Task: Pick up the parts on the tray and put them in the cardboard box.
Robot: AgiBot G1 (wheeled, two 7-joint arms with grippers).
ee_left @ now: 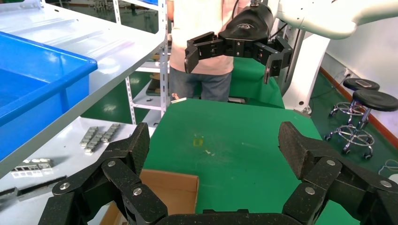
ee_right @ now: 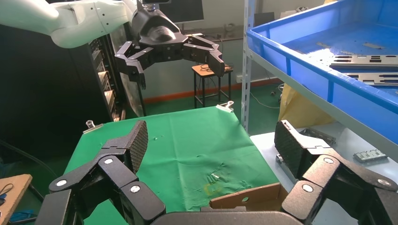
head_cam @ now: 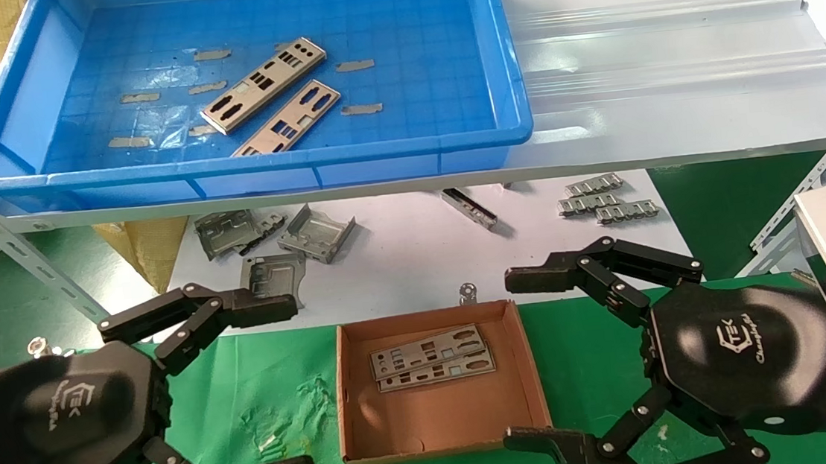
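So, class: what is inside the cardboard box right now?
The cardboard box holds two parts, the upper overlapping the lower, whose covered edge is hidden. The remaining floor is bare cardboard.

Setting: industrial workshop or robotics test bay. Evidence: slotted-angle metal shelving [ee_left: 162, 56], green-covered workbench [head_cam: 271, 409], loose stamped metal brackets [head_cam: 316, 233] (several kinds, scattered), round work stools [ee_left: 375, 99], dark equipment rack [ee_right: 101, 75], green floor.

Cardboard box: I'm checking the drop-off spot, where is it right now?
In the head view, the cardboard box sits centrally on the green cloth, between the open left gripper and right gripper.
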